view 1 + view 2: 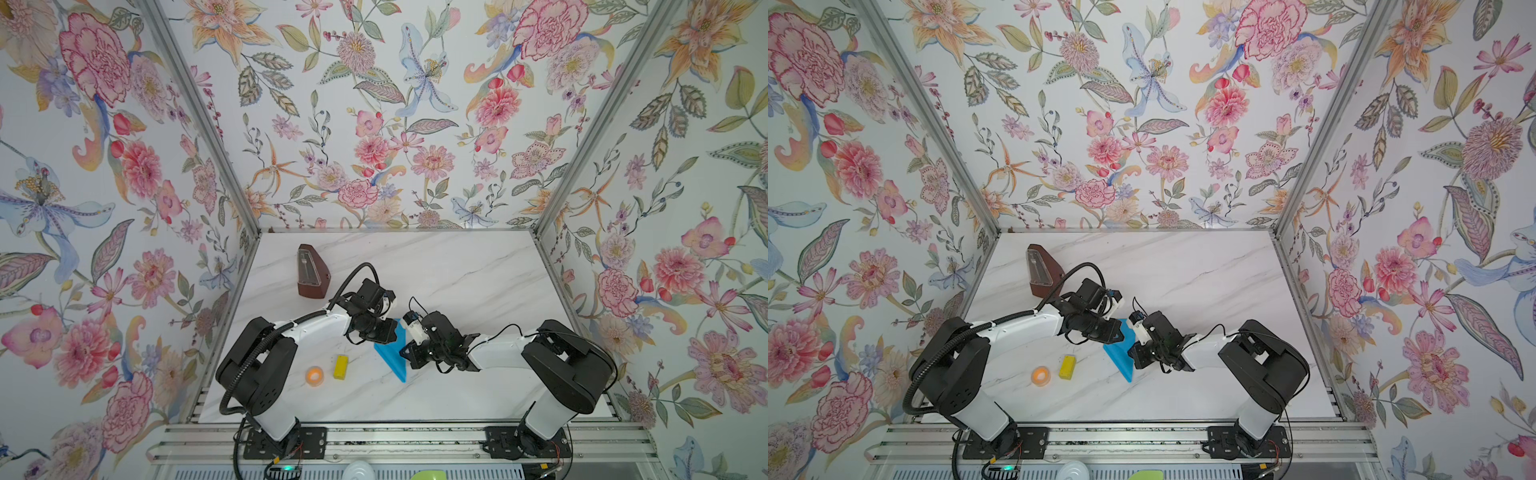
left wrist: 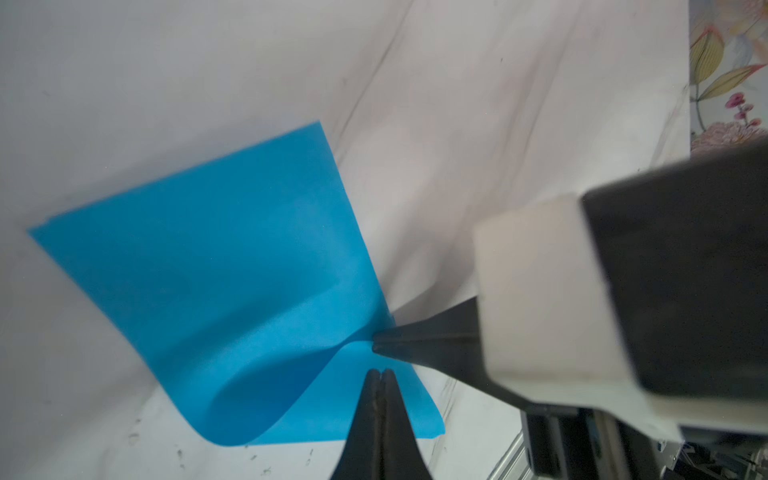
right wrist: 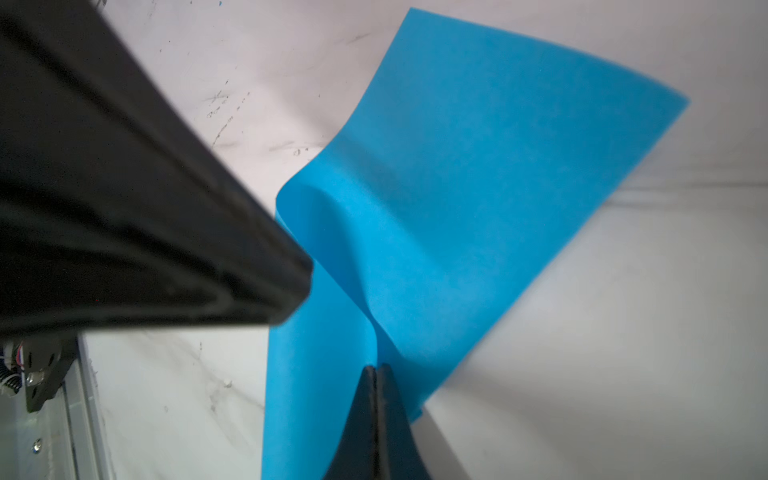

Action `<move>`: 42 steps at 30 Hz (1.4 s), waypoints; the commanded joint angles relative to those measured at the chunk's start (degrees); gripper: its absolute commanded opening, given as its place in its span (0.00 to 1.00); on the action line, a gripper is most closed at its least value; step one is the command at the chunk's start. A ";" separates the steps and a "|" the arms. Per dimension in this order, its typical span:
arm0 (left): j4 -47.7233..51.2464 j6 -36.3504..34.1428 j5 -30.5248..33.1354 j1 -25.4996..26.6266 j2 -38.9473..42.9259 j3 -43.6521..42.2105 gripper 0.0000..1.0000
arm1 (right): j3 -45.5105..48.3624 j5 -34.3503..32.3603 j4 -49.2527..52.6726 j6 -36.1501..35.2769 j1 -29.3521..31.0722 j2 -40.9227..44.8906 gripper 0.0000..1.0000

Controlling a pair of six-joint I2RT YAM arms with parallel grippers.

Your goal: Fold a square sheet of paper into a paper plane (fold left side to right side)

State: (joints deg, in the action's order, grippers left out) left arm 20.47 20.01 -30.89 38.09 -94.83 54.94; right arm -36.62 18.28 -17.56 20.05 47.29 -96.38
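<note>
in both top views the square sheet of paper lies in the lower middle of the frame on the marble table, showing as a narrow blue wedge between the two arms. the left gripper sits at the wedge's upper left and the right gripper at its right edge, so their tips nearly meet over the sheet.

in the right wrist view the paper is bent over in a soft, uncreased curl. its layers run together at the right gripper's tips, low in the frame, which are clamped on the paper's edge.

in the left wrist view the left gripper is at the bottom of the frame with its jaws pressed together in front of the sheet's lower layer. i cannot tell whether any paper is caught between them.

a yellow block and an orange tape roll lie left of the sheet, apart from it. a brown metronome stands farther up and left.
</note>
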 commanded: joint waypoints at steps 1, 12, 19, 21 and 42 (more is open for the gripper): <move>-1.44 3.12 -0.19 1.29 0.25 -2.73 0.00 | 0.76 -0.53 2.28 0.68 -0.44 -1.58 0.00; -0.75 1.77 0.55 2.61 -1.29 -4.14 0.00 | 0.94 -0.53 2.37 0.67 -0.62 -1.53 0.00; 0.69 0.45 2.73 2.64 -2.28 -4.81 0.00 | 1.03 -0.53 2.52 0.69 -0.68 -1.36 0.00; 0.77 0.16 3.17 2.61 -2.76 -5.08 0.00 | 1.04 -0.53 2.53 0.58 -0.75 -1.49 0.00; -10.10 8.92 1.52 2.94 -3.76 -10.70 0.00 | -6.58 0.49 11.33 -2.72 -3.34 -1.66 0.13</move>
State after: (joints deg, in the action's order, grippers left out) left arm 13.10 24.08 -30.74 40.42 -97.21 47.64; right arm -40.51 19.46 -13.21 18.55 44.77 -97.82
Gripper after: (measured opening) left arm 0.044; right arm 0.122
